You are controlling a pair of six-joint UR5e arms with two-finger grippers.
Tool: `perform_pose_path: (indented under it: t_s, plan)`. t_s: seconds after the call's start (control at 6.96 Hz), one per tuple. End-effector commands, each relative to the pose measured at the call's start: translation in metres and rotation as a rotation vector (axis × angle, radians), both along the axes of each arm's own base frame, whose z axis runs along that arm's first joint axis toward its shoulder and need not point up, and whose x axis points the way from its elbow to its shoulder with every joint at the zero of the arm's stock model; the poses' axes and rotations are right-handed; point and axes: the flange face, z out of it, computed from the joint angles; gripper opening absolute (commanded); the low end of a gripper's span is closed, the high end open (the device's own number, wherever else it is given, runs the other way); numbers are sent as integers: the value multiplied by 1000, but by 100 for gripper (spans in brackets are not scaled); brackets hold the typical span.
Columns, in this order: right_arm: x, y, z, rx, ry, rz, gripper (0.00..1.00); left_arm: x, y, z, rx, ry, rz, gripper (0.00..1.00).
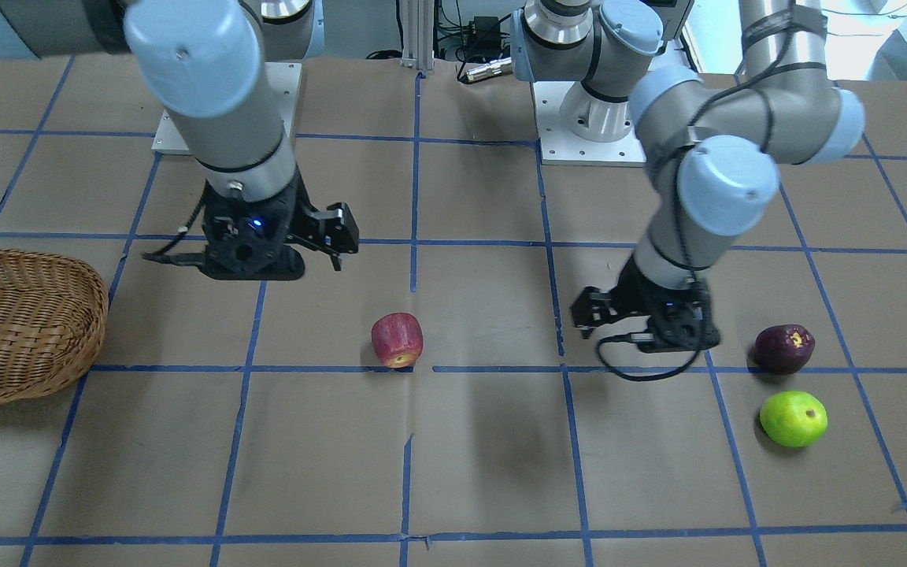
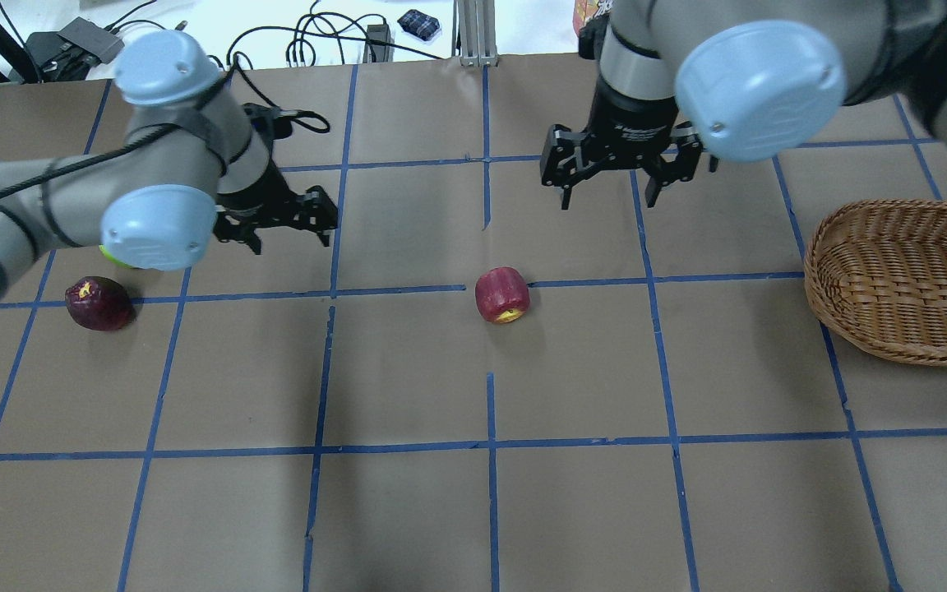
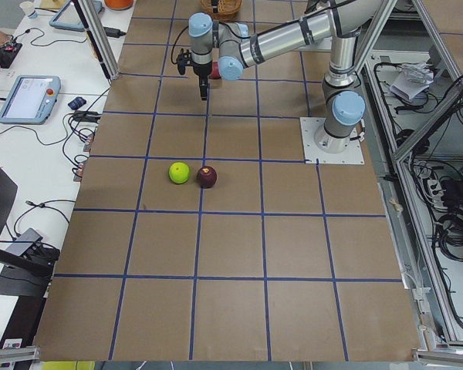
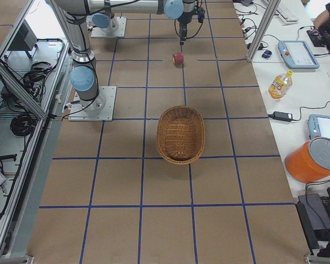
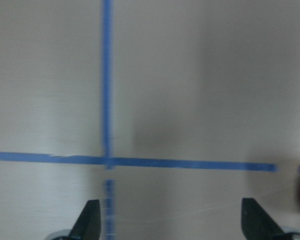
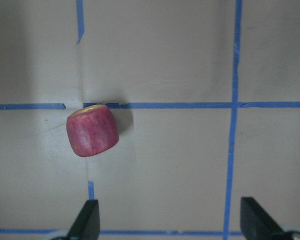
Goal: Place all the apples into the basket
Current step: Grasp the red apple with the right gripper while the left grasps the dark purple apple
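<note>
The red apple (image 1: pixel 397 340) lies on its side mid-table, also in the overhead view (image 2: pixel 502 294) and the right wrist view (image 6: pixel 92 130). The maroon apple (image 1: pixel 783 348) and the green apple (image 1: pixel 794 419) lie close together on my left side; in the overhead view the maroon one (image 2: pixel 99 302) shows and the green one (image 2: pixel 116 259) is mostly hidden behind my left arm. The wicker basket (image 2: pixel 901 279) stands empty at my far right. My left gripper (image 2: pixel 293 237) is open and empty between the red and maroon apples. My right gripper (image 2: pixel 609 197) is open and empty above the table, beyond the red apple.
The table (image 2: pixel 408 510) is brown paper with a blue tape grid. Both arm bases (image 1: pixel 591 118) stand at the robot's edge. Cables and devices (image 2: pixel 342 37) lie past the far edge. A bottle (image 4: pixel 279 83) and an orange container (image 4: pixel 313 160) stand on a side bench.
</note>
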Motion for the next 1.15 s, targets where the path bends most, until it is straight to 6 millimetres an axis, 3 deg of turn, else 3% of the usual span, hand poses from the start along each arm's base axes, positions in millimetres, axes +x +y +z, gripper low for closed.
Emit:
perform_pose_path:
  t_s: [0.0, 0.14, 0.29, 0.43, 0.58, 1.01]
  plan:
    - [65, -26, -98, -4, 13, 77, 100, 163, 11, -4, 49, 1, -14, 100]
    - [83, -31, -143, 18, 9, 89, 100, 203, 15, -9, 47, 3, -54, 100]
    - [88, -34, -170, 14, 15, 103, 100, 235, 23, -39, 88, 34, -109, 100]
    - [87, -28, -196, 56, 33, 115, 100, 265, 23, -48, 107, -17, -109, 100]
    - [86, -25, -210, 76, 35, 145, 100, 272, 19, -60, 115, -35, -113, 100]
    - [91, -18, -212, 85, 25, 166, 100, 277, 7, -102, 114, -4, -136, 100]
